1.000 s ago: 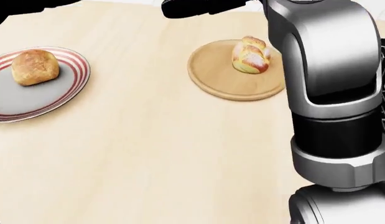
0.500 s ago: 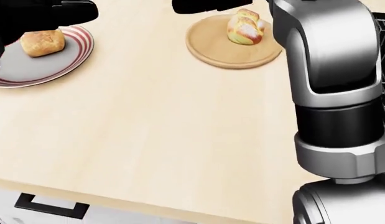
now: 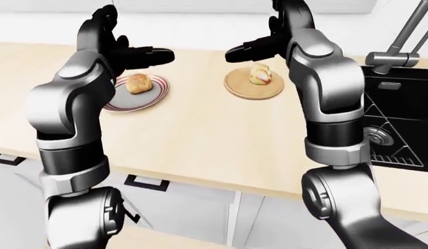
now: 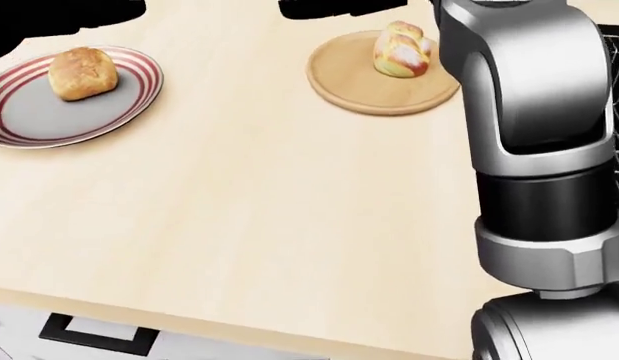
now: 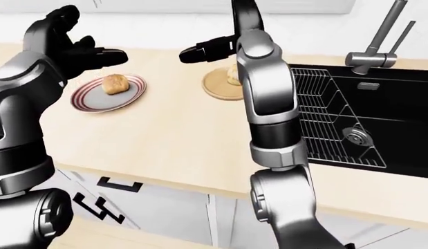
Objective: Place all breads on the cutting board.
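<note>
Hands both spread open, holding nothing: left hand [image 3: 134, 52] above the roll [image 4: 82, 73] on its plate [image 4: 29, 120]; right hand [image 3: 258, 45] over the board [image 4: 364, 86] bearing the braided bun [image 4: 403, 49].

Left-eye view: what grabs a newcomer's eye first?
The two raised arms: left hand and right hand, both open and empty, above the wooden counter. Below them, a brown roll on a red-striped plate at left, a glazed bread on the round cutting board at right.
</note>
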`<state>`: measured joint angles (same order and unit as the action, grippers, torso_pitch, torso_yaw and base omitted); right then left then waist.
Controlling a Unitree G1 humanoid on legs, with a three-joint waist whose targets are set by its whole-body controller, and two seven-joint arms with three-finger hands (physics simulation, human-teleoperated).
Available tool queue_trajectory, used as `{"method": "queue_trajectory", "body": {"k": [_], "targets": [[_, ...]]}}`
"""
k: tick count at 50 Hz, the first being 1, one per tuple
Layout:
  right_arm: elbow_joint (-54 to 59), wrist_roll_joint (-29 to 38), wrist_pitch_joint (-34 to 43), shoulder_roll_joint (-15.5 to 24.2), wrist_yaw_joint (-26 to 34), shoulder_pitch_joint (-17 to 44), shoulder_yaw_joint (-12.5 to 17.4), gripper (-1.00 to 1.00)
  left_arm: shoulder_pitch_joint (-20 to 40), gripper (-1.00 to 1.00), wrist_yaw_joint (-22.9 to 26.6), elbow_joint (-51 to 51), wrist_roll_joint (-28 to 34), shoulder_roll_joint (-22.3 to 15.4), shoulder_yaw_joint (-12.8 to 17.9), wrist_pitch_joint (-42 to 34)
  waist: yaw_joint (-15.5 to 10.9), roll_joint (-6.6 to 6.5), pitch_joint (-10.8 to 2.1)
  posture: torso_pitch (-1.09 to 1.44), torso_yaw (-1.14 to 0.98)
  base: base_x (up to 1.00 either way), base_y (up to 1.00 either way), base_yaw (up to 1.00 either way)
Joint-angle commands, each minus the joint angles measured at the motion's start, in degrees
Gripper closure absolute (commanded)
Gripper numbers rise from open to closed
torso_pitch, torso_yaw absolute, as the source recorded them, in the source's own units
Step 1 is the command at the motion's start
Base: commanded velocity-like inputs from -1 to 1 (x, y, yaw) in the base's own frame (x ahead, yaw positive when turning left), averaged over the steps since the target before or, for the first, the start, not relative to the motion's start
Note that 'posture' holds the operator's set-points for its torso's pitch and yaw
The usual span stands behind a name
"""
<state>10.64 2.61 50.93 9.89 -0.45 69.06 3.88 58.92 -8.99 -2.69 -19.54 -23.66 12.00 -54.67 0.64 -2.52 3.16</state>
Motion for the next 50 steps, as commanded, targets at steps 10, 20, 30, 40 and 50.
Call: {"method": "queue_trajectory", "body": {"k": [10, 20, 30, 40, 50], "targets": [[-1.4, -0.6, -1.5, 0.8, -0.1, 2.7, 0.2, -1.0, 2.5, -1.0, -0.1, 0.5, 0.2, -0.5, 0.3, 1.6, -0.7, 2.44, -2.28, 0.0, 0.0, 0.11, 0.0, 0.0], [-1.8, -0.7, -1.0, 0.8, -0.3, 2.8, 0.3, -1.0, 2.5, -1.0, -0.2, 0.6, 0.1, -0.3, 0.3, 1.6, -0.5, 0.66, -2.17, 0.0, 0.0, 0.08, 0.0, 0.0], [-2.7, -1.1, 0.1, 0.3, -0.7, 2.5, 0.1, -1.0, 1.8, -1.0, -0.1, 1.1, 0.0, -0.3, 0.3, 1.6, -0.5, 1.51, -2.28, 0.0, 0.0, 0.11, 0.01, 0.0], [-2.9, -1.1, -0.1, 0.3, -1.1, 2.0, 0.1, -1.0, 1.8, -1.0, -0.2, 1.5, 0.0, -0.2, 0.3, 1.2, -0.4, 1.24, -3.17, 0.0, 0.0, 0.1, 0.01, 0.0], [-2.9, -1.5, 0.0, 0.2, -1.5, 2.1, 0.2, -1.0, 1.9, -1.0, 0.1, 1.0, 0.2, -0.2, 0.2, 1.7, -1.0, 2.32, -3.02, 0.0, 0.0, 0.15, 0.0, 0.0]]}}
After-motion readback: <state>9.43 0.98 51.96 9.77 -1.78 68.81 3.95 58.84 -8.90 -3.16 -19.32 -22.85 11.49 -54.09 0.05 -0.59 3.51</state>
